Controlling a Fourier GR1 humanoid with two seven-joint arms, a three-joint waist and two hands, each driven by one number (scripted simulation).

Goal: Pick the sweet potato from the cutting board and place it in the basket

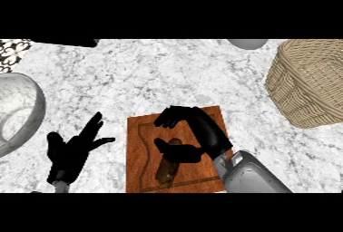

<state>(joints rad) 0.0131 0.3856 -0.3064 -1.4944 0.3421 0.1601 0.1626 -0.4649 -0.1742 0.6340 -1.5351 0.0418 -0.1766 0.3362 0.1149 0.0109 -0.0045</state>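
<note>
Head view, looking steeply down on a marbled grey counter (134,77).

Cutting board (143,136): reddish wood, lying in the lower centre of the frame, its near edge running out at the bottom.

Sweet potato (166,171): brown, elongated, lying on the board's lower middle, pointing roughly up and down the frame. Its upper tip is showing just above the right hand's thumb.

Right hand (204,131): coming in from the lower right on a grey forearm and arching over the board. Its fingers (171,117) are bending downward near the board's upper edge, while the thumb is lying across the sweet potato's upper-middle part. Bare board is showing between fingers and thumb, so the hand is gaping rather than closing round the vegetable. Whether the thumb is actually touching it cannot be told.

Left hand (70,152): resting at the lower left, just beside the board's left edge, fingers spread wide and pointing up the frame, holding nothing.

Basket (305,86): woven, tan, sitting at the upper right, well apart from the board.

Pale bowl (36,106): sitting at the left edge, partly cut off.
</note>
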